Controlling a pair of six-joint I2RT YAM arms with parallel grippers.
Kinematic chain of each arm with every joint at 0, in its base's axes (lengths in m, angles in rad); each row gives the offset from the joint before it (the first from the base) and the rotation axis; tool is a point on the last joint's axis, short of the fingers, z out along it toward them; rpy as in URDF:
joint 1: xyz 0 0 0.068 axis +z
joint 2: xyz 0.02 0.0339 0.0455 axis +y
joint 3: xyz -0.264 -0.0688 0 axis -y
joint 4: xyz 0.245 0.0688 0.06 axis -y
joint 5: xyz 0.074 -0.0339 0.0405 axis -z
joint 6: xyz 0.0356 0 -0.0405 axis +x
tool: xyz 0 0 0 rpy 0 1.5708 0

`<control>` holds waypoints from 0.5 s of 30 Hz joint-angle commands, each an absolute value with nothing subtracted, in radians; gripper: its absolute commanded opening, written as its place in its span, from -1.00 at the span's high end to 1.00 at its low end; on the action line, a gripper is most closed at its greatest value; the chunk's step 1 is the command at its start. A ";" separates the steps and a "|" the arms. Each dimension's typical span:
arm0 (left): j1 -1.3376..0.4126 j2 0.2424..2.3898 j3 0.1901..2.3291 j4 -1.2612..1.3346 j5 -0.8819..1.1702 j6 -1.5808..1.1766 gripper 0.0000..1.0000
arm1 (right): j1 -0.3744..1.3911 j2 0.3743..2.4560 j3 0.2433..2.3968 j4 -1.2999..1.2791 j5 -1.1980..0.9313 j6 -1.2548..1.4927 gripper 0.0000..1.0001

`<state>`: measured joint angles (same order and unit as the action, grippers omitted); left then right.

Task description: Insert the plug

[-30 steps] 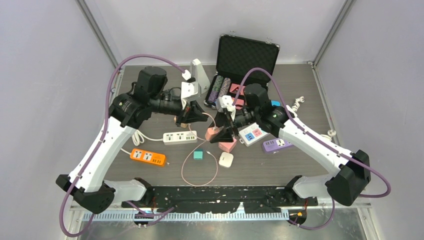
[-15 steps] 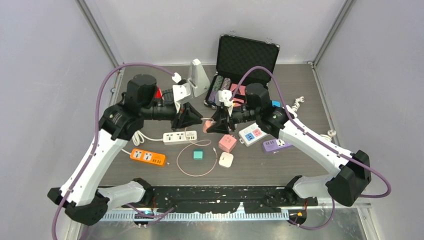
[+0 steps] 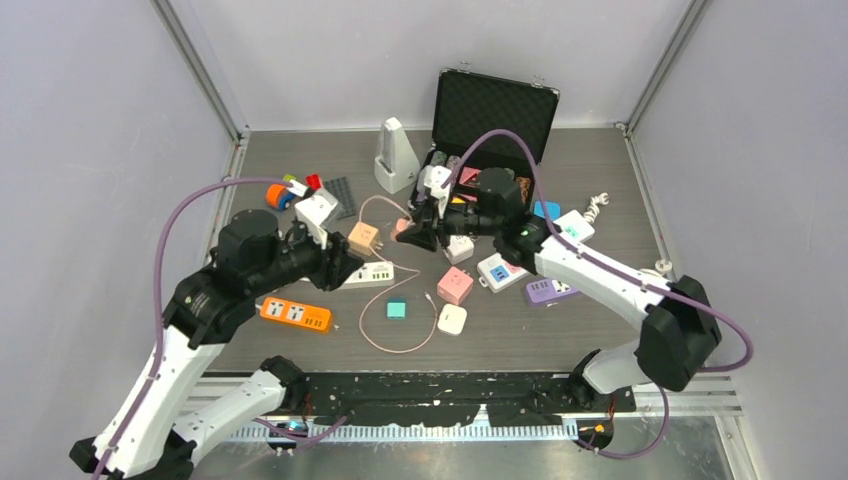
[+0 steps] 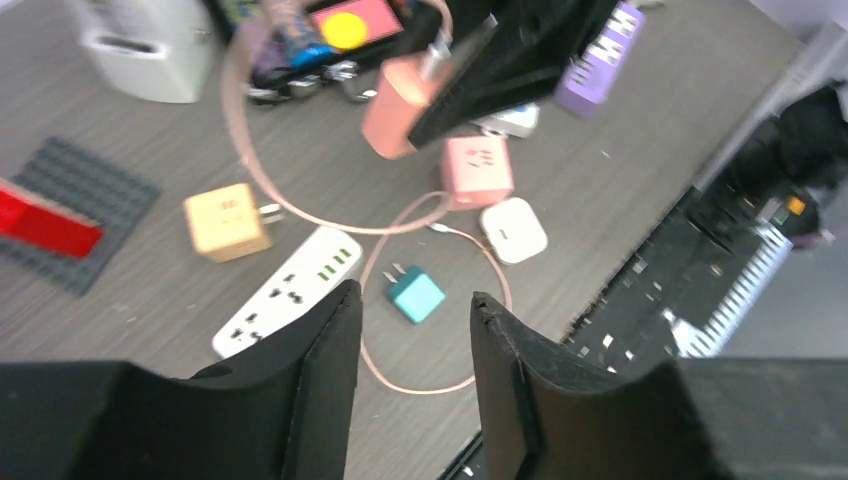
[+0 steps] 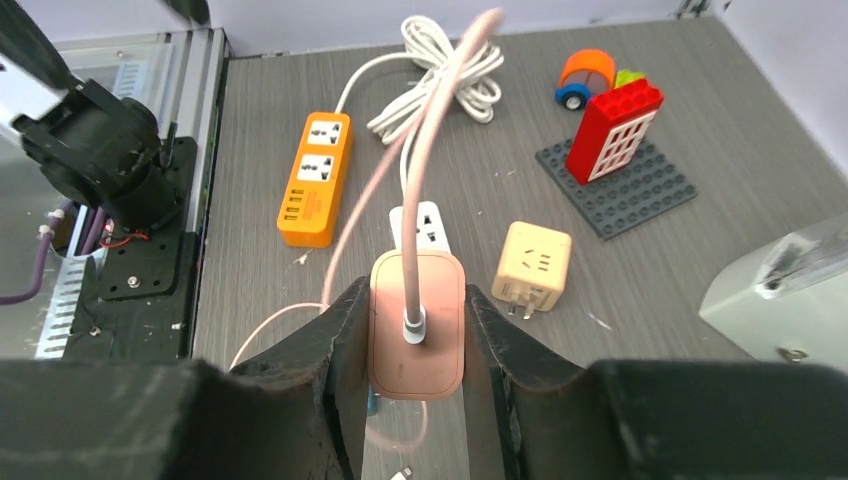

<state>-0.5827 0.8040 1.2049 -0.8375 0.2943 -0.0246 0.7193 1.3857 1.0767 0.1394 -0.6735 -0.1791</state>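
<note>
My right gripper point(image 3: 412, 236) is shut on a pink charger plug point(image 3: 402, 228) and holds it above the table, just right of the white power strip point(image 3: 366, 273). In the right wrist view the charger point(image 5: 417, 335) sits between both fingers, its pink cable point(image 5: 430, 150) rising from it, with the strip point(image 5: 424, 226) below. My left gripper point(image 3: 343, 268) is open and empty by the strip's left end. In the left wrist view point(image 4: 412, 296) it hovers over the strip point(image 4: 290, 290) and a teal plug point(image 4: 415, 295); the pink charger point(image 4: 398, 95) shows at the top.
A beige cube adapter point(image 3: 362, 238) lies beside the strip. An orange strip point(image 3: 295, 314), teal plug point(image 3: 396, 310), pink cube point(image 3: 455, 285), white cube point(image 3: 452, 319), purple strip point(image 3: 553, 291) and a pink cable loop point(image 3: 400, 345) lie nearby. An open black case point(image 3: 495, 110) stands at the back.
My left arm has pulled back toward the near left, uncovering the beige adapter. My right gripper has carried the pink charger to the far left.
</note>
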 commanded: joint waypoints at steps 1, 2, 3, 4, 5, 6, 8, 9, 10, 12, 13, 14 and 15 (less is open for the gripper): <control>-0.587 0.741 1.216 -0.820 -0.005 -0.166 0.09 | 0.760 1.480 1.128 0.237 -0.633 -0.172 0.89; -0.587 0.725 1.215 -0.819 -0.053 -0.189 0.08 | 0.776 1.496 1.143 0.238 -0.622 -0.181 0.89; -0.586 0.711 1.213 -0.814 -0.098 -0.224 0.07 | 0.786 1.532 1.152 0.238 -0.615 -0.185 0.89; -0.587 0.693 1.209 -0.814 -0.130 -0.236 0.04 | 0.803 1.550 1.170 0.239 -0.601 -0.196 0.89; -0.586 0.666 1.207 -0.816 -0.161 -0.239 -0.03 | 0.811 1.590 1.191 0.239 -0.593 -0.204 0.89; -0.586 0.644 1.204 -0.815 -0.189 -0.242 -0.10 | 0.826 1.632 1.202 0.239 -0.584 -0.207 0.89; -0.586 0.601 1.200 -0.809 -0.228 -0.241 -0.20 | 0.848 1.690 1.238 0.243 -0.576 -0.216 0.89; -0.587 0.580 1.198 -0.804 -0.232 -0.241 -0.27 | 0.862 1.710 1.263 0.245 -0.575 -0.228 0.89; -0.586 0.559 1.196 -0.797 -0.233 -0.239 -0.32 | 0.868 1.748 1.276 0.246 -0.571 -0.237 0.89; -0.586 0.524 1.192 -0.783 -0.227 -0.239 -0.38 | 0.889 1.812 1.323 0.238 -0.571 -0.262 0.89; -0.587 0.509 1.192 -0.776 -0.225 -0.241 -0.40 | 0.895 1.832 1.358 0.233 -0.578 -0.276 0.89; -0.586 0.500 1.191 -0.772 -0.223 -0.243 -0.41 | 0.897 1.872 1.375 0.231 -0.583 -0.280 0.89; -0.586 0.491 1.189 -0.766 -0.221 -0.243 -0.41 | 0.900 1.892 1.412 0.226 -0.596 -0.284 0.89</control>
<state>-0.5827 0.5148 1.1980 -0.8246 -0.1837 -0.2253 0.8822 1.8317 1.2934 0.1730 -0.5861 -0.2333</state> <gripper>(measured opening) 0.698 0.374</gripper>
